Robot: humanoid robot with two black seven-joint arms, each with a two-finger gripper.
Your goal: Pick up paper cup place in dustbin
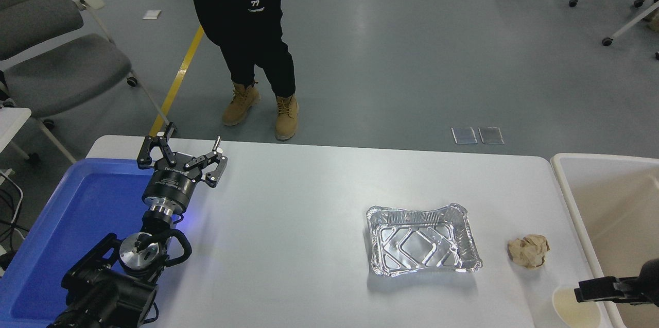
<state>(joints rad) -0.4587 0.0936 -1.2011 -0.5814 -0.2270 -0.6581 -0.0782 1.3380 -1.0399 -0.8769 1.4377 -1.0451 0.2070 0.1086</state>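
The setting is presenting itself as a robotics lab or test hall: a polished grey floor (412,50) is filling the upper half of the frame, with a yellow marking line (177,78) running diagonally across it at upper left. Grey office chairs (49,55) are standing at the left edge and wheeled chair bases (618,14) are showing at the upper right, while a person in black trousers and tan work boots (247,39) is standing at the top. A white table (288,245) is occupying the lower half, with a black robot arm (128,266) reaching over it at lower left.
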